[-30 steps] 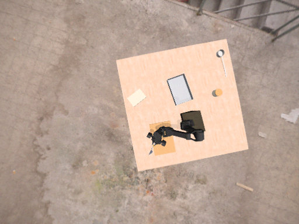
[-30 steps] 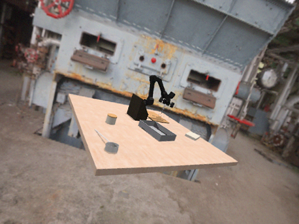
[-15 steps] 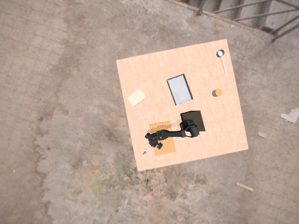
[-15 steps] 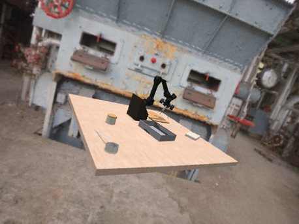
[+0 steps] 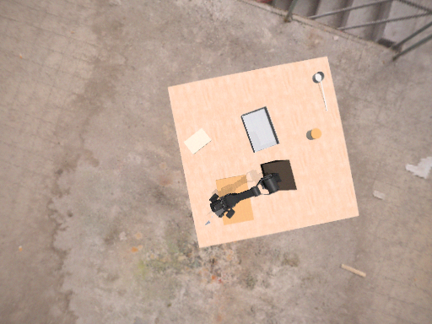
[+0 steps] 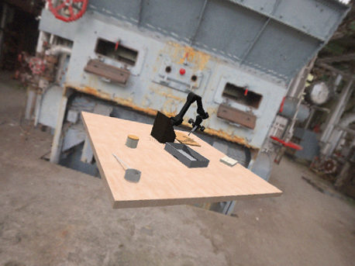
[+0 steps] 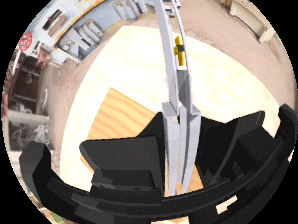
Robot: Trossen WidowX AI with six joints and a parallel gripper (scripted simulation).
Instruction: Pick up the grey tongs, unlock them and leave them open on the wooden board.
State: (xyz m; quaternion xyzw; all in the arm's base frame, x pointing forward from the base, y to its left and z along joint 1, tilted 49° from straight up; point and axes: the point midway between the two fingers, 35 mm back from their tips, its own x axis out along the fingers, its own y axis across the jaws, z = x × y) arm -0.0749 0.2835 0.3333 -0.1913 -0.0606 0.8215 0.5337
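Note:
My gripper (image 5: pixel 221 208) (image 6: pixel 195 126) (image 7: pixel 169 113) is shut on the grey tongs (image 5: pixel 207 223) (image 6: pixel 191 132) (image 7: pixel 171 145). The tongs are held in the air, slanting down from the fingers in the exterior view. In the wrist view their two long arms run away from the fingers, with a yellow piece between them. Whether they are locked I cannot tell. The wooden board (image 5: pixel 245 214) (image 6: pixel 196 143) (image 7: pixel 112 112) lies flat below the gripper, partly hidden by the arm. The roasting tin (image 5: pixel 272 126) (image 6: pixel 194 163) stands apart, with nothing across it.
A tall dark block (image 5: pixel 288 175) (image 6: pixel 161 130) stands beside the arm's base. A pale pad (image 5: pixel 197 141) (image 6: pixel 229 161) lies beyond the board. A pot with an orange lid (image 5: pixel 315 133) (image 6: pixel 132 141) and a long-handled saucepan (image 5: pixel 318 77) (image 6: pixel 132 175) stand far from the gripper.

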